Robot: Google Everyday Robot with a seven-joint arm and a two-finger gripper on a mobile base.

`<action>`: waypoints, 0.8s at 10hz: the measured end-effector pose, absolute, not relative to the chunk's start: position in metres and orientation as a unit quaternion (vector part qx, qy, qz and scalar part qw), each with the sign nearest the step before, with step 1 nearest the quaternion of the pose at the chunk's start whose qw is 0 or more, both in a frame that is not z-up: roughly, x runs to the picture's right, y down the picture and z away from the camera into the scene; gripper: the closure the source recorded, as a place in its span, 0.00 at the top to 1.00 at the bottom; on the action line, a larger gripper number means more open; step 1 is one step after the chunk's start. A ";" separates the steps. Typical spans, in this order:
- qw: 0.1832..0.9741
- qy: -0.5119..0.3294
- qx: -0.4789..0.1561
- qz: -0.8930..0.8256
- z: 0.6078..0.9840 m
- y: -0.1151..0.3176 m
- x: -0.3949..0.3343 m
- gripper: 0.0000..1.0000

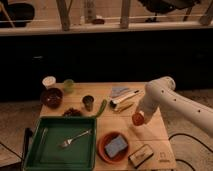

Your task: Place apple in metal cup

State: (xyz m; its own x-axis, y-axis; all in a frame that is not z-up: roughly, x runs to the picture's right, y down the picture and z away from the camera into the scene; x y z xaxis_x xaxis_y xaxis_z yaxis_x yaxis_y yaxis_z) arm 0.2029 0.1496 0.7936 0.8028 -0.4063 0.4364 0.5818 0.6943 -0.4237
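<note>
Gripper (138, 116) holds apple (137, 120) over wooden table (155, 142), dark wall (100, 55) behind.

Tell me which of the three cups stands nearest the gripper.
The metal cup, dark and dull. The light green cup and the white cup stand farther left. The gripper is at the apple, on the right.

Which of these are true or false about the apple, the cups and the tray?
1. The apple is inside the metal cup. False: it is at the gripper, well to the right of that cup.
2. A fork lies in the green tray. True.
3. The blue sponge is in the green tray. False: it sits on the orange dish.
4. The light green cup stands beside the white cup. True.
</note>
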 end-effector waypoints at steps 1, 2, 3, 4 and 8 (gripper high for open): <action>0.906 -0.157 -0.280 -0.278 0.792 0.146 0.197 0.00; 0.905 -0.154 -0.279 -0.282 0.792 0.142 0.195 0.00; 0.904 -0.152 -0.280 -0.286 0.790 0.138 0.189 0.00; 0.902 -0.152 -0.276 -0.293 0.790 0.131 0.176 0.00; 0.898 -0.150 -0.271 -0.313 0.785 0.117 0.147 0.00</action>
State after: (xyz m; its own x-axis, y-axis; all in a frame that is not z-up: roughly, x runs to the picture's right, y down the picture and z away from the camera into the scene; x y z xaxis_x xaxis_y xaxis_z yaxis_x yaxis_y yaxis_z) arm 0.1473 0.1169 0.7846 0.7591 -0.4811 0.4385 0.6434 0.6570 -0.3930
